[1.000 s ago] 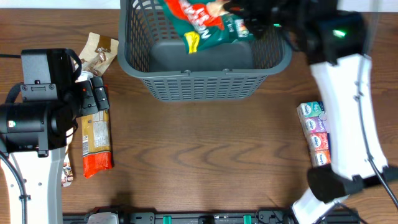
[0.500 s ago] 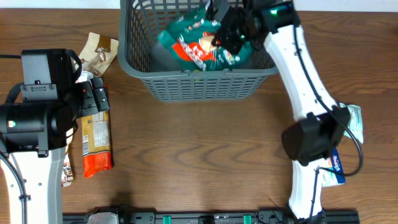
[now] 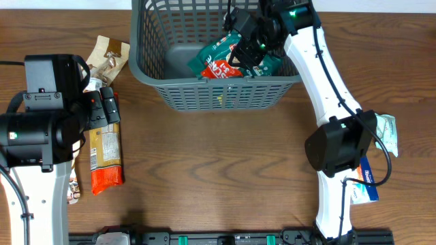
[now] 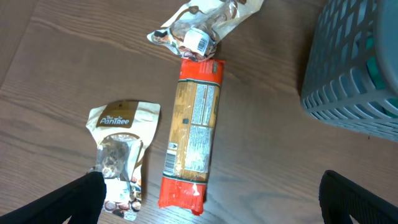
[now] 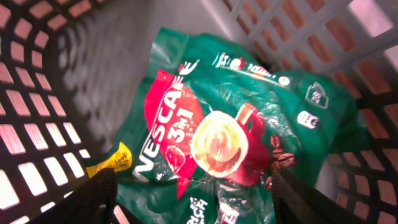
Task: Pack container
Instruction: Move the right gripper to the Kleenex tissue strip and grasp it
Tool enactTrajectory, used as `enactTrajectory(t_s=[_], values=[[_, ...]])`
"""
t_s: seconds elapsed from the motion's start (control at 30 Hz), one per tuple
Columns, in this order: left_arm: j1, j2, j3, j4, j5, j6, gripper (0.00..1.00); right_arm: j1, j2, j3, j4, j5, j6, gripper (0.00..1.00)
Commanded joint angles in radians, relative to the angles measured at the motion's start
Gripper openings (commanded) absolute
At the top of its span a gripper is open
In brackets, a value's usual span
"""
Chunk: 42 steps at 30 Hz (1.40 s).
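The container (image 3: 204,95) sits far centre on the worktop. Inside it, the right pincer (image 5: 199,200) hangs with fingers apart over a green coffee bag (image 5: 205,124) lying on the bottom, probably placed there. The left pincer (image 4: 211,196), spread wide and empty, hovers over the left packets (image 4: 189,130).

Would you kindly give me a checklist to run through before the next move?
1. Green coffee bag inside the basket: ok.
2. Right gripper jaws apart above the bag: ok.
3. Left gripper open and empty: ok.
4. Orange packet lies flat beneath the left gripper: ok.
5. Bare floor showing in the basket: ok.
6. Packets by the right arm unobstructed: not ok, the arm partly covers them.
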Motion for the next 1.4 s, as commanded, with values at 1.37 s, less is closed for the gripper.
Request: enactTrajectory(t_s=[1.37], values=[[0.005,-0.057,-0.008,0.076,0.029,0.041,0.99,-0.583,-0.875,-0.927,-0.359,0.406,0.454,0.99]])
